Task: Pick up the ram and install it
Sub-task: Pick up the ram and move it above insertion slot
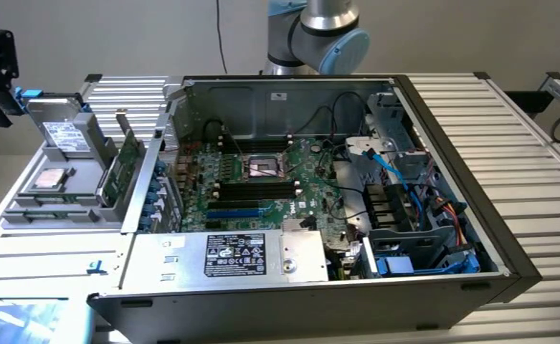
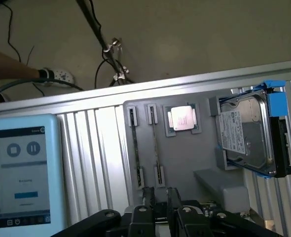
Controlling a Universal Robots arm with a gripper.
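While your gripper [image 2: 158, 195] is hovering above the grey tray [image 2: 185, 158], slightly spread and empty, the ram [image 2: 156, 145] is standing edgewise in it, looking light, stiff, fragile; best pinched across its faces mid-length.

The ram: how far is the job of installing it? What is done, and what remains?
Done: nothing yet; the ram stands on edge in the gray tray, not picked up. In hand: the tool hangs over the ram, open and empty, in line with it. Left: the grasp, the lift, and seating it in the black memory slots, which look empty.
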